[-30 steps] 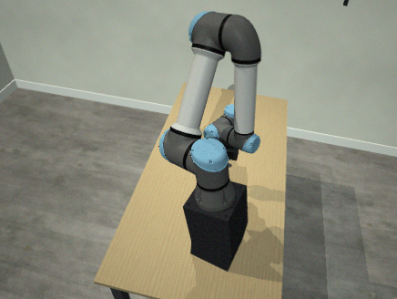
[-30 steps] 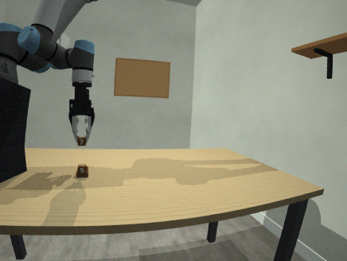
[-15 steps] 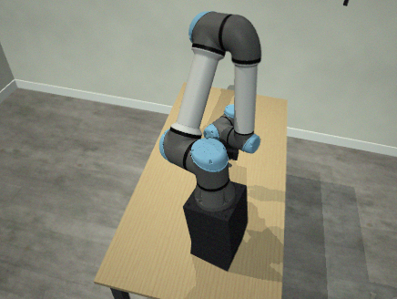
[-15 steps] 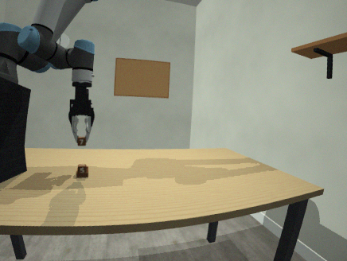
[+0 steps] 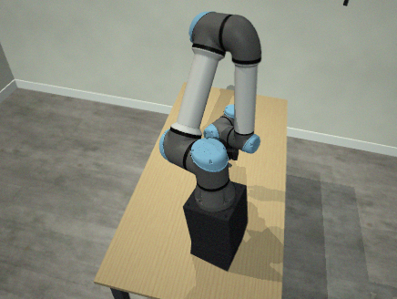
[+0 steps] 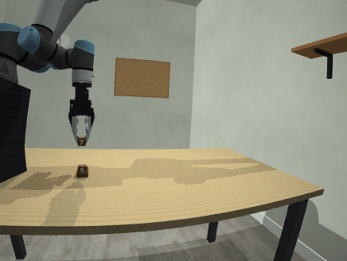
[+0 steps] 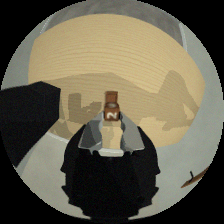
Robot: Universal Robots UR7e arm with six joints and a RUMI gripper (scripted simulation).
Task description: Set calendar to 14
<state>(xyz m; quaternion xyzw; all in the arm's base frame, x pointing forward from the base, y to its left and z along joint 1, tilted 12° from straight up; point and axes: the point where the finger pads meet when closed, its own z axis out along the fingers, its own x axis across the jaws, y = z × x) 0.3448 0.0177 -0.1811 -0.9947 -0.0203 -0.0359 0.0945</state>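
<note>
Cube in my tool, held above the table; no tray in view.

My tool (image 6: 81, 140) points straight down, pinching a small brown cube (image 6: 81, 142) whose outward face reads 7 in the exterior view. The other cube (image 6: 82, 170) sits on the table (image 6: 223, 179) almost directly below, its near face showing 5. I judge this the turning stage: neither visible face is a 1 or 4, so next I need to find those faces, and the tray, which I cannot see. Open room to the right; my dark pedestal (image 6: 13, 131) crowds the left, and the near table edge is well clear of both cubes.
</note>
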